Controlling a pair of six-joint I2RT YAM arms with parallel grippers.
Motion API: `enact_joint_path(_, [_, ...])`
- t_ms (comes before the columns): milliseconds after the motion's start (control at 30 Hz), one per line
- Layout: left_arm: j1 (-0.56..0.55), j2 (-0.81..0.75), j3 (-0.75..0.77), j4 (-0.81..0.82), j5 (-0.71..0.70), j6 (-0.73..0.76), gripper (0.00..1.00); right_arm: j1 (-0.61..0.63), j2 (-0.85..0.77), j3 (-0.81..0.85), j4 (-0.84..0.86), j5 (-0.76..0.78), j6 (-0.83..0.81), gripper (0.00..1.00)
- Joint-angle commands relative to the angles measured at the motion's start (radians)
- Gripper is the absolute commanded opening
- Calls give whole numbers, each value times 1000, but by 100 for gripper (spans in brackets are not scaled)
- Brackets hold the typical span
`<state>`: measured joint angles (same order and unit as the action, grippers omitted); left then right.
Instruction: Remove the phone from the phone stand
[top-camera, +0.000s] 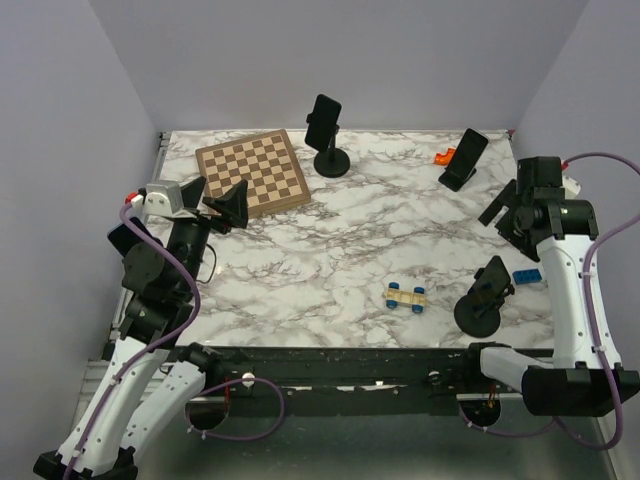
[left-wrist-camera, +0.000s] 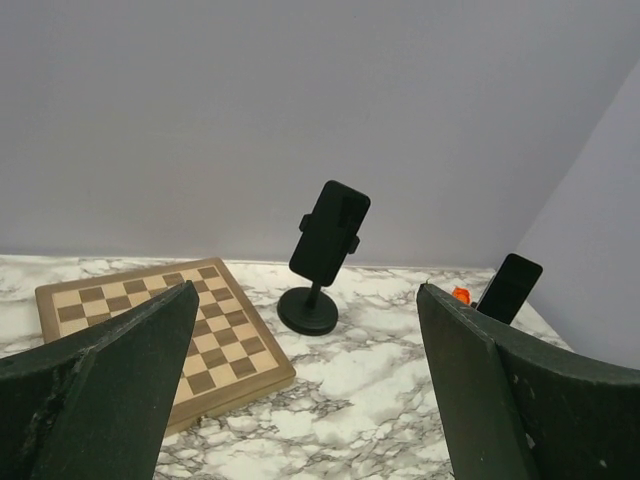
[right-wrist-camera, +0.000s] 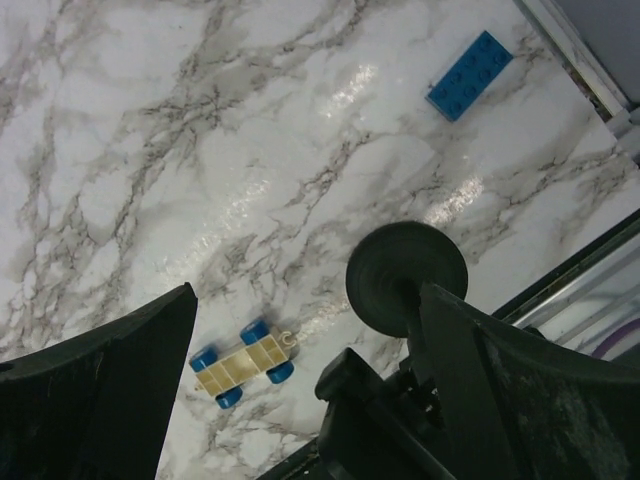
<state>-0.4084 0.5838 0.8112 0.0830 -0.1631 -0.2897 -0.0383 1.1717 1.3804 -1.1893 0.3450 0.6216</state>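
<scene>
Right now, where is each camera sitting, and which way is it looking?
Top: above and behind the arms, looking down on the white marble table; both arms, left claw and right claw show.
Left wrist: faces the far wall, over the brown checkered chessboard toward the black phone in its black stand; own claw fingers frame it.
Right wrist: faces down at the blue-wheeled toy car and blue plastic brick; own claw fingers show.
Shared: top and left wrist both show chessboard and phone.
</scene>
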Motion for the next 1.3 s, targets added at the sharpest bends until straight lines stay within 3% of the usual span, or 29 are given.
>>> enact_joint_path(0, [-7, -2, 25, -12, 16, -12, 98, 0, -54, -55, -96, -29, 40, 100])
enact_joint_path(233, [-7, 6, 24, -12, 10, -8, 98, 1, -109, -73, -154, -130, 14, 97])
enact_joint_path(600, [-9, 37, 26, -17, 20, -14, 98, 0, -192, -101, -230, -154, 15, 93])
enact_joint_path(867, [-9, 46, 26, -17, 22, -14, 98, 1, -208, -125, -231, -222, 9, 71])
enact_joint_path(1100, [-10, 54, 26, -17, 34, -20, 98, 0, -214, -126, -224, -235, -8, 68])
enact_joint_path(1267, [-13, 62, 28, -19, 33, -19, 98, 0, -213, -140, -202, -221, -20, 51])
